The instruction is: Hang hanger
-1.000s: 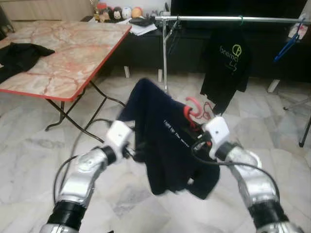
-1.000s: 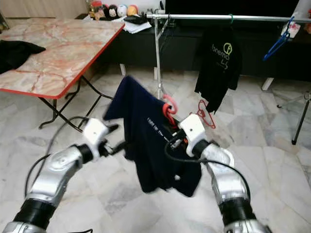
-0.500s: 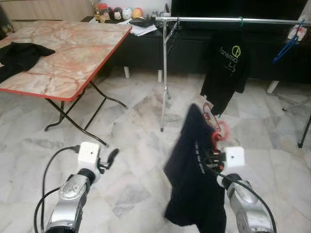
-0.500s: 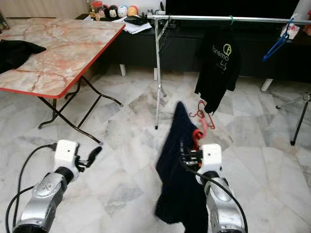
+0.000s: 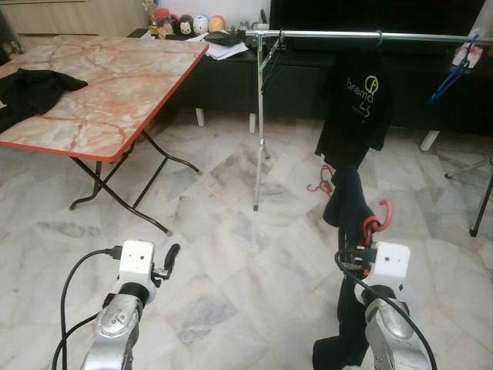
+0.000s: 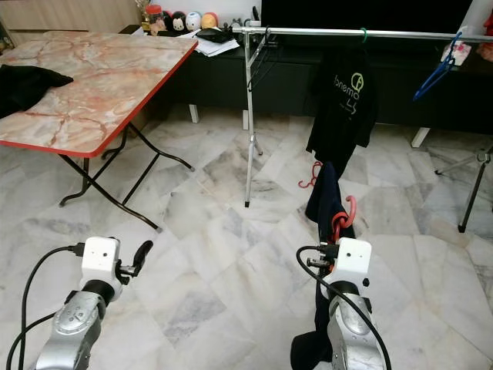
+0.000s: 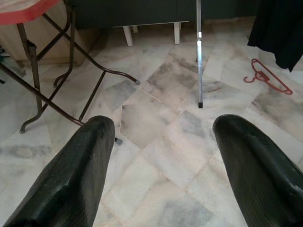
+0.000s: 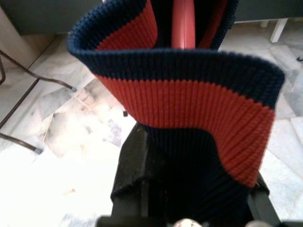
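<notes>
Hanger (image 5: 376, 220), red, bearing a navy shirt (image 5: 350, 223), sits clamped in the right gripper (image 5: 362, 250); left gripper (image 7: 161, 156) gapes apart.

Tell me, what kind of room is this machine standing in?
Probably a home living room used for laundry: a marble-tiled floor, a folding table with a marble-pattern top, and a metal clothes rail with a black T-shirt hanging on it.

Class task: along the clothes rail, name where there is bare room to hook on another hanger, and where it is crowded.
The metal rail is bare between the black T-shirt on its green hanger and the blue hanger at the right end. Between the left post and the T-shirt a shorter bare stretch remains. The post end is crowded with dark empty hangers.
</notes>
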`<state>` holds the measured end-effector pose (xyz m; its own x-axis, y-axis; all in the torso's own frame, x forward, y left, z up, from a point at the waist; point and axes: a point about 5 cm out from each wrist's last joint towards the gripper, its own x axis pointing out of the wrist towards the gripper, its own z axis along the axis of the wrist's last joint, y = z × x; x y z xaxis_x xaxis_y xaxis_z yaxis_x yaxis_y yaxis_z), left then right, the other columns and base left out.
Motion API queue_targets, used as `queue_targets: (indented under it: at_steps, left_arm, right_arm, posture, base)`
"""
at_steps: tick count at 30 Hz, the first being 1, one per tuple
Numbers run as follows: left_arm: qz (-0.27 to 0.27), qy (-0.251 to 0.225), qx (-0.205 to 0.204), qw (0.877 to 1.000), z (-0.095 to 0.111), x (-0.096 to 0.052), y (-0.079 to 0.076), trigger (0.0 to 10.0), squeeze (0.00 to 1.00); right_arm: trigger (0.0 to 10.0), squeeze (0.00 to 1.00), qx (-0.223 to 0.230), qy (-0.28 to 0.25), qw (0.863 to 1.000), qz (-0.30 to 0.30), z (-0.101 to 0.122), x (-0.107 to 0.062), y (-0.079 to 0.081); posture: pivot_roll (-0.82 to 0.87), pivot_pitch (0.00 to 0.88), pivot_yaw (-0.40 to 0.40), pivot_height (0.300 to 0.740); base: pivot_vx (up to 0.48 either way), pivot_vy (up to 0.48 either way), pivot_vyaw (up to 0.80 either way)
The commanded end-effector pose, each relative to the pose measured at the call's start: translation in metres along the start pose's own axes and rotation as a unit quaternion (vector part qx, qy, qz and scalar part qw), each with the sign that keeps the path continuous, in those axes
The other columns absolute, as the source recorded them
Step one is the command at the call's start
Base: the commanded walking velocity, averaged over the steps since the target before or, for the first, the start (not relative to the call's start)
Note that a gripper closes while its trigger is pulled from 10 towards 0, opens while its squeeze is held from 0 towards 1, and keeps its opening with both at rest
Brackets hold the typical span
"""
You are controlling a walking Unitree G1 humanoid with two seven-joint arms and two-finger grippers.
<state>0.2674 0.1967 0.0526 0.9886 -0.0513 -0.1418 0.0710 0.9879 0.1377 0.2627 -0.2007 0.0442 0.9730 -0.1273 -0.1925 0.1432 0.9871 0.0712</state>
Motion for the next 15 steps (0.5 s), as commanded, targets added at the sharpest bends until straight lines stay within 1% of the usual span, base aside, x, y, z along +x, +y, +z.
queue_targets:
  at_steps: [1,4,10,15]
  left_arm:
    - [0.005,-0.004,0.004,1.0,0.0019,0.0004,0.001,10.0,0.0]
    - [0.007,-0.004,0.003,1.0,0.0022,0.0014,0.0015,10.0,0.0]
    - [0.002,-0.006,0.004,1.0,0.0039,0.0031,-0.0013,10.0,0.0]
    - [-0.004,-0.01,0.002,1.0,0.005,0.003,-0.0046,10.0,0.0]
  right_arm:
    - [10.0,0.0,0.001,-0.038,0.999,0.002,0.016,0.0025,0.0046]
    - [10.0,0.0,0.0,-0.037,0.999,0.001,0.0176,0.0042,0.006]
    - [10.0,0.0,-0.001,-0.04,0.999,0.0,0.0207,0.0059,0.0069]
    - [10.0,0.0,0.001,-0.039,0.999,0.0,0.0187,0.0051,0.009]
  posture:
    - [-0.04,0.017,0.029,0.74]
    - [-0.04,0.014,0.028,0.74]
    - [-0.04,0.01,0.031,0.74]
    - [-0.04,0.0,0.034,0.74]
  base:
    - [0.0,0.289,0.0]
    - [0.0,0.334,0.0]
    - [0.0,0.399,-0.78]
    - [0.0,0.395,-0.78]
